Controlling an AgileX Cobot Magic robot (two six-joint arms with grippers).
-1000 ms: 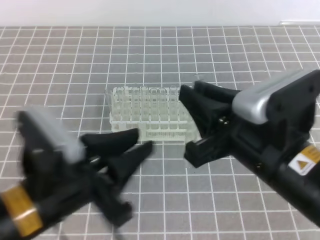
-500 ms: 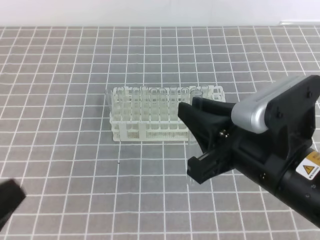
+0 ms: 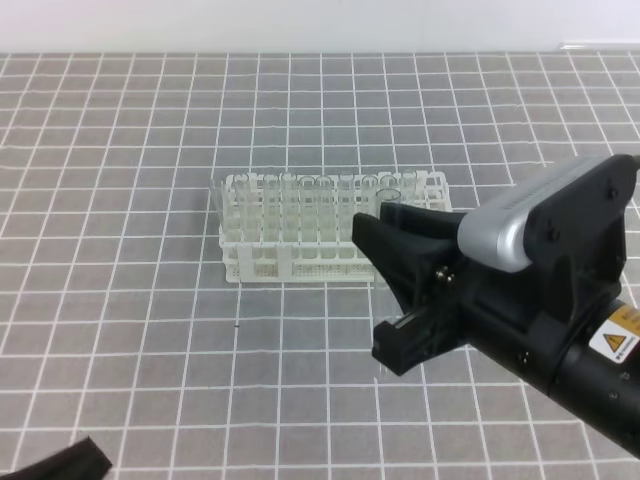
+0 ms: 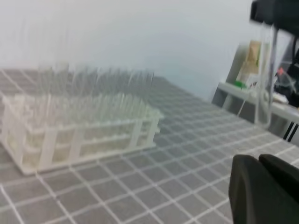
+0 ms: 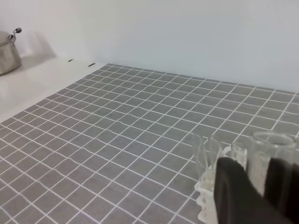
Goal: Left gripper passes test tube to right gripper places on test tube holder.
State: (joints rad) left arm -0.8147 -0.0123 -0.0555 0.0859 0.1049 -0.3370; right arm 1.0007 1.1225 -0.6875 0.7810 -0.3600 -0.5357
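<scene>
Right tool sits lower right of centre in the high view, fingers clamped on the test tube. Tube upright between the two black fingers; its open rim shows clearly in the right wrist view, lower right corner. In the left wrist view the same tube hangs vertically at upper right, held from above by the right tool, rounded end clear of the table.

Test tube holder is centre frame in the high view, white lattice, standing on the grey gridded table. A row of clear tubes already stands in it, along the back at least; the exact count can't be read. The right tool's upper finger overlaps the holder's right end in that view. Held tube is at that right end; can't tell if it's over a hole or just beside the rack.

Left tool: only a black sliver at the bottom left edge of the high view, well away from the holder. In its own wrist view the fingertips show at lower right, pressed together, nothing between them. Holder fills the left half of that view, blurred.

In the right wrist view, a metal pot sits on a white surface at upper left, beyond the table edge.
</scene>
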